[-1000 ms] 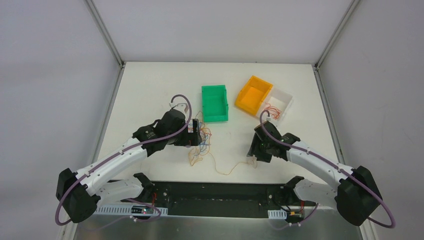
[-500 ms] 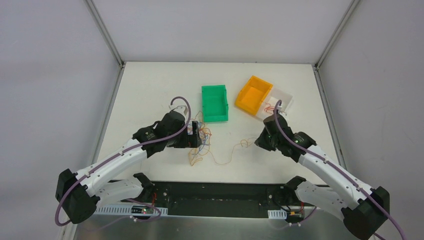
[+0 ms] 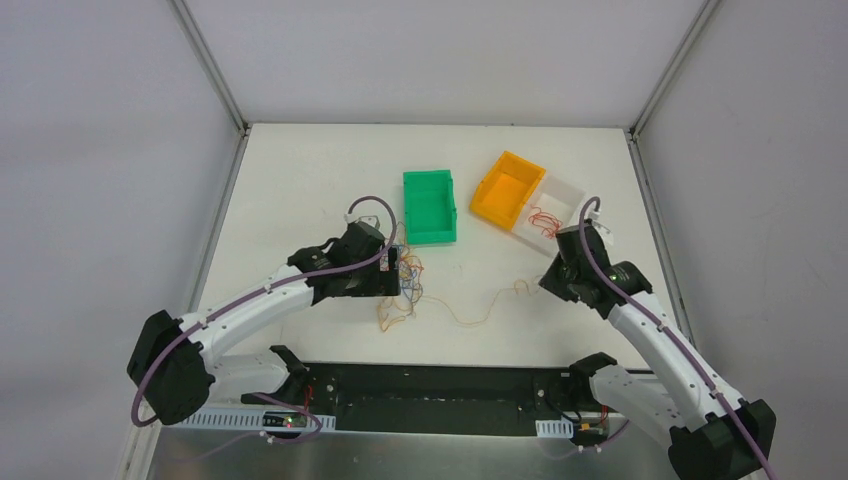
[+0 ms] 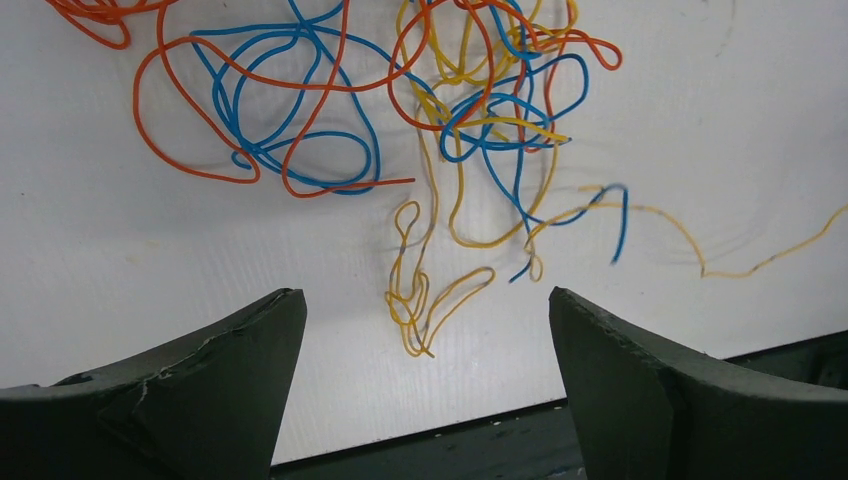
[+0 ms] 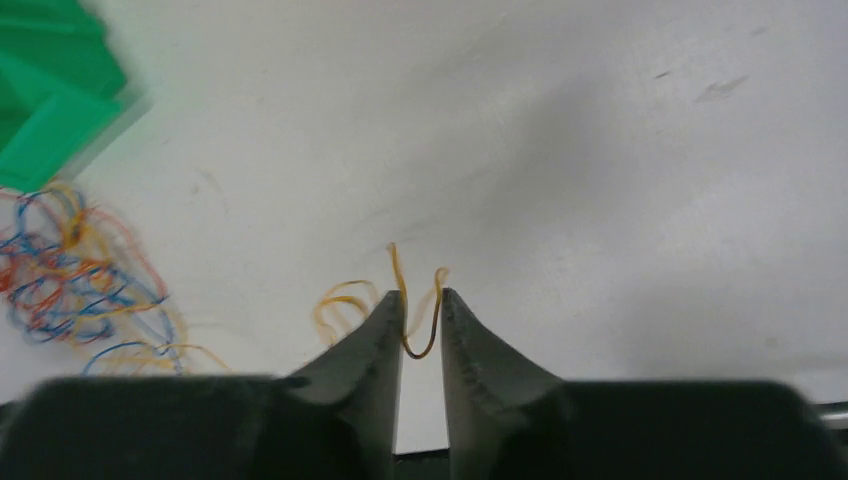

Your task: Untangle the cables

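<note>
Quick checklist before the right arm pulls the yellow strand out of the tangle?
1. Grip: right gripper slightly open around yellow strand: not ok, the strand sits loose between its fingers.
2. Other arm: left gripper open above tangle: ok, it holds nothing.
3. Strand free of tangle: not ok, its far end runs into it.
4. Strand knotted with other strands: cannot tell.

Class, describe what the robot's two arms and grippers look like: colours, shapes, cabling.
The left arm and right arm have white links and bulky black joints, each trailed by a thick purple cable. The left gripper and right gripper each have two dark, wedge-shaped fingers.
</note>
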Action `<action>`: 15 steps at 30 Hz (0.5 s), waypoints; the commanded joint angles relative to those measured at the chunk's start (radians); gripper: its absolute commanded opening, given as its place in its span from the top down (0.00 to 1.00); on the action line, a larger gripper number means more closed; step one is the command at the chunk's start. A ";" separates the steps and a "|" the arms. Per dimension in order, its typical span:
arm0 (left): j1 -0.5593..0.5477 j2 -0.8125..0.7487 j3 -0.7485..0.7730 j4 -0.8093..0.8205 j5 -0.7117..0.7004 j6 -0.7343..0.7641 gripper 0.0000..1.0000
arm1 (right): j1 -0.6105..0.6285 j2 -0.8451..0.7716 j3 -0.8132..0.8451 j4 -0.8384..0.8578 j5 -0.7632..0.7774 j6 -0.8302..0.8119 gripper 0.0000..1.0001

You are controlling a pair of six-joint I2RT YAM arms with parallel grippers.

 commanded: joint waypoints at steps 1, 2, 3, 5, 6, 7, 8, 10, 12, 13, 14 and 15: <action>0.004 0.066 0.061 -0.012 -0.049 0.021 0.05 | 0.005 -0.021 -0.045 0.152 -0.407 -0.131 0.60; 0.004 0.077 0.067 -0.011 -0.053 0.021 0.05 | 0.011 -0.026 -0.056 0.168 -0.428 -0.129 0.51; 0.004 0.085 0.070 -0.010 -0.061 0.021 0.05 | 0.022 -0.027 -0.062 0.181 -0.442 -0.137 0.41; 0.004 0.101 0.077 -0.010 -0.078 0.022 0.05 | 0.062 -0.005 -0.059 0.184 -0.445 -0.164 0.18; 0.004 0.112 0.080 -0.010 -0.082 0.028 0.05 | 0.091 0.014 -0.048 0.179 -0.443 -0.183 0.12; 0.006 0.123 0.085 -0.010 -0.087 0.035 0.04 | 0.126 0.042 -0.032 0.171 -0.441 -0.200 0.09; 0.007 0.135 0.090 -0.010 -0.091 0.039 0.04 | 0.179 0.071 -0.009 0.162 -0.428 -0.215 0.07; 0.013 0.157 0.099 -0.010 -0.095 0.042 0.05 | 0.273 0.132 0.026 0.151 -0.385 -0.236 0.05; 0.021 0.177 0.108 -0.009 -0.102 0.043 0.05 | 0.372 0.197 0.054 0.152 -0.317 -0.244 0.03; 0.026 0.186 0.110 -0.010 -0.103 0.045 0.05 | 0.420 0.223 0.070 0.153 -0.268 -0.247 0.02; 0.032 0.192 0.114 -0.010 -0.102 0.046 0.05 | 0.466 0.246 0.082 0.152 -0.224 -0.249 0.01; 0.040 0.196 0.119 -0.010 -0.097 0.048 0.05 | 0.499 0.271 0.098 0.145 -0.182 -0.249 0.01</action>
